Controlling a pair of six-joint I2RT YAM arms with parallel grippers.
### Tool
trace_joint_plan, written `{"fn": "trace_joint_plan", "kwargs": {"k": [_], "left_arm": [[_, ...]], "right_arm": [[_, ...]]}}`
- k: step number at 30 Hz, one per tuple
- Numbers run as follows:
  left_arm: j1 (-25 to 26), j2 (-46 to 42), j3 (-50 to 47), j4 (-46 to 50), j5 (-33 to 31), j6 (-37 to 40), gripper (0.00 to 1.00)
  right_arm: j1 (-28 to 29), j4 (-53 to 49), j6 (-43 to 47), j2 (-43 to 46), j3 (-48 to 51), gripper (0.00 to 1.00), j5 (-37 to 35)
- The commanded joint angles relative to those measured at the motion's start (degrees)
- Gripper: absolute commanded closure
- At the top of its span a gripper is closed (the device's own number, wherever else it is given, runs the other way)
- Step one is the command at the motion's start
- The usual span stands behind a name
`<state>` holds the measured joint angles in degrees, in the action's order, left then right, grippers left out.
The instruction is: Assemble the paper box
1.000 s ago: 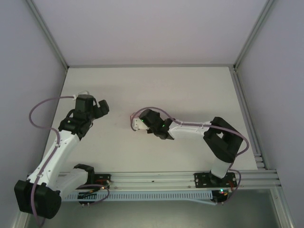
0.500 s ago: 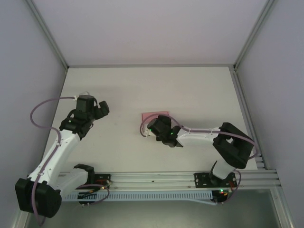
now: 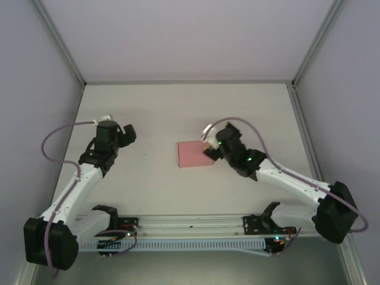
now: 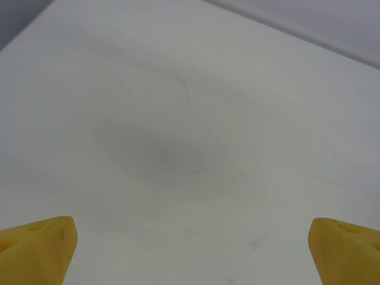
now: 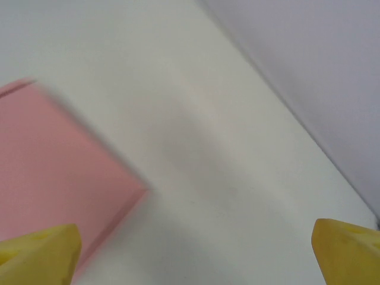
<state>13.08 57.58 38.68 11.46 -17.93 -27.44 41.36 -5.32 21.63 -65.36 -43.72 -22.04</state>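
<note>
Top view: the flat pink paper box (image 3: pixel 193 155) lies near the middle of the table (image 3: pixel 249 107), its longer side apparently running left to right, though the outline is nearly square. The right gripper (image 3: pixel 209 147), fingers spread wide and empty, sits just beside the box's right edge. The left gripper (image 3: pixel 127 134), likewise spread and empty, hangs well apart to the left, so the right arm is nearer.

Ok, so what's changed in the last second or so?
The right hand pulled away to the right and opened, uncovering the pink paper box. The box now lies flat on the table, free of the hand. The left hand stayed open in much the same place.
</note>
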Motion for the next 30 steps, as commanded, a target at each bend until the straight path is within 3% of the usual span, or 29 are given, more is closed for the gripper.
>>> {"fn": "trace_joint_plan", "kwargs": {"k": [1, 4, 8, 12, 15, 17, 19, 20, 21, 23, 26, 27, 28, 29, 30], "left_arm": [[-3.44, 0.86, -6.03, -18.13, -4.07, 6.39, 0.00], [-6.33, 3.22, -13.07, -33.60, -7.61, 11.76, 0.00], [-9.85, 7.71, -21.11, -52.17, -6.27, 18.23, 0.00], [-10.36, 16.90, -25.60, -68.07, -6.12, 23.19, 0.00], [-10.53, 20.36, -25.21, -72.51, -0.66, 24.89, 0.00], [-10.74, 26.20, -26.40, -81.27, 1.01, 26.34, 0.00], [-11.15, 29.64, -24.89, -80.32, 6.80, 27.74, 0.00], [-10.62, 31.84, -24.76, -83.67, 5.89, 28.82, 0.00], [-10.86, 30.36, -24.39, -80.17, 6.76, 28.19, 0.00], [-11.09, 31.09, -24.44, -81.71, 6.60, 28.40, 0.00], [-11.06, 30.94, -24.35, -81.17, 6.60, 28.28, 0.00], [-11.06, 30.75, -24.20, -80.65, 6.68, 28.12, 0.00], [-11.05, 30.92, -24.34, -81.21, 6.65, 28.29, 0.00], [-11.05, 30.84, -24.31, -80.92, 6.66, 28.15, 0.00], [-11.06, 30.84, -24.25, -80.99, 6.64, 28.19, 0.00]], "right_arm": [[-9.78, 9.42, -13.29, 3.81, 4.95, 0.00, 0.20], [-20.53, 18.41, -21.58, 5.06, 10.86, 0.00, 0.82], [-32.54, 29.25, -27.22, 0.57, 17.36, 0.00, 10.12], [-33.48, 48.76, -24.62, -5.74, 26.17, 0.00, 12.08], [-33.83, 52.80, -26.23, -8.94, 28.14, 0.00, 10.02], [-34.83, 53.15, -25.45, -8.98, 28.07, 0.00, 12.57], [-35.56, 52.60, -25.29, -9.35, 27.62, 0.00, 12.51], [-35.62, 54.04, -24.16, -9.13, 28.33, 0.00, 12.65], [-35.63, 57.45, -22.33, -8.90, 30.02, 0.00, 12.80], [-35.64, 70.19, -19.58, -9.93, 35.74, 0.00, 12.13], [-37.88, 90.71, -22.49, -25.72, 37.59, 0.00, 9.92], [-37.88, 92.25, -22.18, -29.79, 34.86, 0.00, 11.34], [-37.99, 81.20, -21.65, -27.59, 30.86, 0.00, 14.42], [-38.73, 60.37, -21.85, -22.62, 24.38, 0.00, 16.71], [-40.66, 55.64, -24.21, -22.30, 21.91, 0.00, 18.03]]}}
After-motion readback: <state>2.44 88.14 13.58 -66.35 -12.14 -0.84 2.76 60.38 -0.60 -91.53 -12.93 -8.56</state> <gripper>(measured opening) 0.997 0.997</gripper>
